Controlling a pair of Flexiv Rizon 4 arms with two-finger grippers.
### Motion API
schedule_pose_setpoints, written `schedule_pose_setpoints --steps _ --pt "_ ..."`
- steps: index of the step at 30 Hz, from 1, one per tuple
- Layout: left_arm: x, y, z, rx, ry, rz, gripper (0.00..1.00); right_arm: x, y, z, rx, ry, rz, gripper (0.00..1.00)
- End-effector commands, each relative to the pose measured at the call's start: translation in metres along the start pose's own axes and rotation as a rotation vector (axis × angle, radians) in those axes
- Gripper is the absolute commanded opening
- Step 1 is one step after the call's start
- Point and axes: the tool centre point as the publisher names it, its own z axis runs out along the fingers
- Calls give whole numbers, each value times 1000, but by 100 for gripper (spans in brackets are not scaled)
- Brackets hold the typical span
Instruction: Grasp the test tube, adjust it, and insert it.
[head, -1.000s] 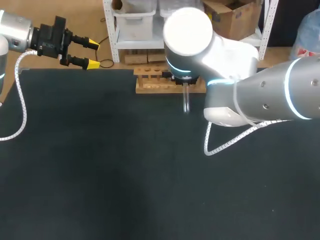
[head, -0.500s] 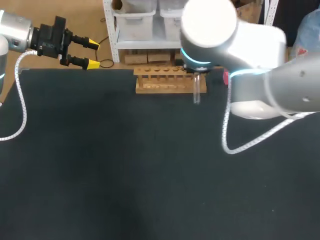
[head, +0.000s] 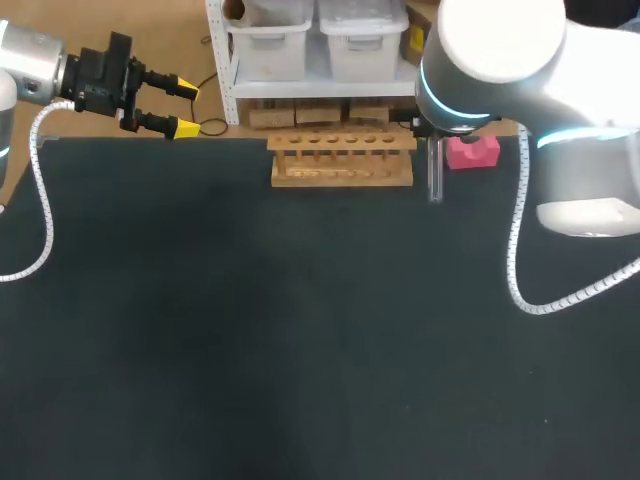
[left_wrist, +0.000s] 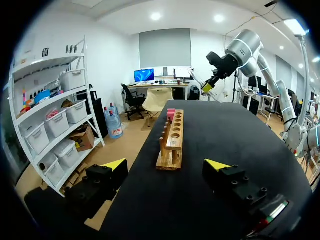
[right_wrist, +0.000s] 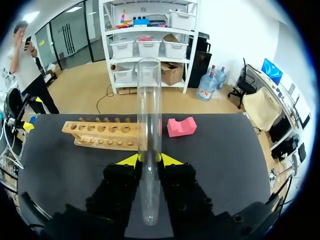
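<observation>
My right gripper clamps the test tube upright, upper right, just right of the wooden rack. I'd hold it vertical, centre it over a hole, then lower. My left gripper, upper left, fingers apart.

Flat overhead office light, with a dark desk soaking most of it up.

Recessed ceiling lights shine down bright and even. In the head view the black desk looks matte and nearly featureless, with hardly a shadow beneath the wooden rack. The white housing of the right arm is almost blown out, and its blue ring glows. From the left wrist the desk picks up a pale sheen toward its far end, and the left end effector sits in deep shade except for its yellow tips. From the right wrist the test tube carries long bright streaks, and the shelf lines bow near the rim.
</observation>
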Motion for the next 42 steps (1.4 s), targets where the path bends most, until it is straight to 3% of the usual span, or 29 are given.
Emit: schedule_pose_setpoints --steps 1,20,32,42 --pt "0 -1 0 -2 0 2 100 4 -1 -6 0 -14 0 0" --pt "0 -1 0 -2 0 2 100 -2 0 -9 9 -31 -3 0" --pt "0 -1 0 -2 0 2 100 -34 10 -15 -58 -193 3 0" --pt "0 -1 0 -2 0 2 100 -70 25 -17 -141 -400 8 0"
